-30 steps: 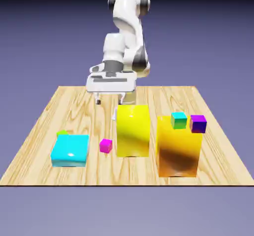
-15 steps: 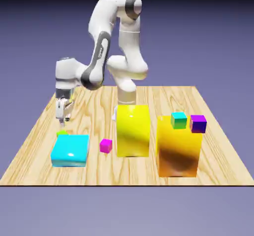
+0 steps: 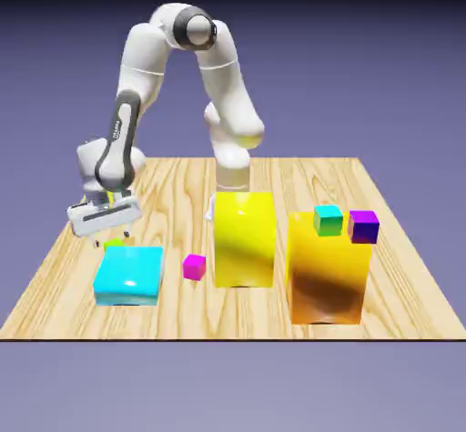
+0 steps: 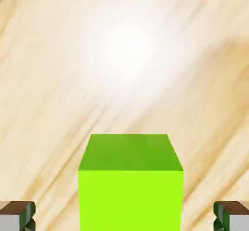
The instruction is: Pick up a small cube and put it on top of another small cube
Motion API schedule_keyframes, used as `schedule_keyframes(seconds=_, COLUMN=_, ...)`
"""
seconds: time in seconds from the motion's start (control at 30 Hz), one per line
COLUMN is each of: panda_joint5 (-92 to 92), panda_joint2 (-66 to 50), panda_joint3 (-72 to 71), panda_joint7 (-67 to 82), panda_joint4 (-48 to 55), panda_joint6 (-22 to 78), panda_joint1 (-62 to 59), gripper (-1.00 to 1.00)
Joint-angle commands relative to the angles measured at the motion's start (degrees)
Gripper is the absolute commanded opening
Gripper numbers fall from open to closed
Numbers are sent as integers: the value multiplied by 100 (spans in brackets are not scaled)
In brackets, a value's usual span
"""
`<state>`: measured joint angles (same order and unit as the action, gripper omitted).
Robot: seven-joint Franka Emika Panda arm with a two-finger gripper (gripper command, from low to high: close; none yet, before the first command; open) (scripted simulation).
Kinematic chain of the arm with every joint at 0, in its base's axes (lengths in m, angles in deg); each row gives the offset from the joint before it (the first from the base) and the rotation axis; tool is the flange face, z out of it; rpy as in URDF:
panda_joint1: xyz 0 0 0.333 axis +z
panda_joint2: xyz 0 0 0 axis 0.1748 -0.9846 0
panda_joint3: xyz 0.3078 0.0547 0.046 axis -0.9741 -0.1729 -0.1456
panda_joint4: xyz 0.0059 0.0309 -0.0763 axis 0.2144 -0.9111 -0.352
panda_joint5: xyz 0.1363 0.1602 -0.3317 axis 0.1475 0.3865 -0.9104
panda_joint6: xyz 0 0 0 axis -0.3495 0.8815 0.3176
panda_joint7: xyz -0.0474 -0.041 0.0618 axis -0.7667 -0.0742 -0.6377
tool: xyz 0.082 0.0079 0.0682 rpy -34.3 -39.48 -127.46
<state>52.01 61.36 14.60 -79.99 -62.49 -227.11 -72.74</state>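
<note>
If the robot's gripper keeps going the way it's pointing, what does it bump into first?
Probably the lime-green small cube: it sits centred between the open fingers of the gripper, with bare gaps on both sides. Past it lies only the wooden table. Depth is hard to judge.

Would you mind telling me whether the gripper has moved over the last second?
Yes. The gripper has swung from behind the yellow block toward the exterior view's left, now just above the lime-green cube.

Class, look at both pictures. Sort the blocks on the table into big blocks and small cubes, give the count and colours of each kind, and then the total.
Big blocks: 3 (cyan block, yellow block, orange block)
Small cubes: 4 (lime-green cube, magenta cube, teal-green cube, purple cube)
Total: 7
</note>
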Motion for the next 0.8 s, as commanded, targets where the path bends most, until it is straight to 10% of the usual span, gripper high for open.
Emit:
schedule_keyframes(seconds=0.0, panda_joint5=61, panda_joint2=-67, panda_joint3=-28, panda_joint7=50, panda_joint4=19, panda_joint6=-48, panda_joint1=-8, gripper=0)
schedule_keyframes(seconds=0.03, panda_joint5=61, panda_joint2=-67, panda_joint3=-28, panda_joint7=50, panda_joint4=19, panda_joint6=-48, panda_joint1=-8, gripper=-100)
schedule_keyframes(seconds=0.77, panda_joint5=-2108, panda_joint2=2096, panda_joint3=-1275, panda_joint7=-447, panda_joint4=1478, panda_joint6=3741, panda_joint1=2851, gripper=-100)
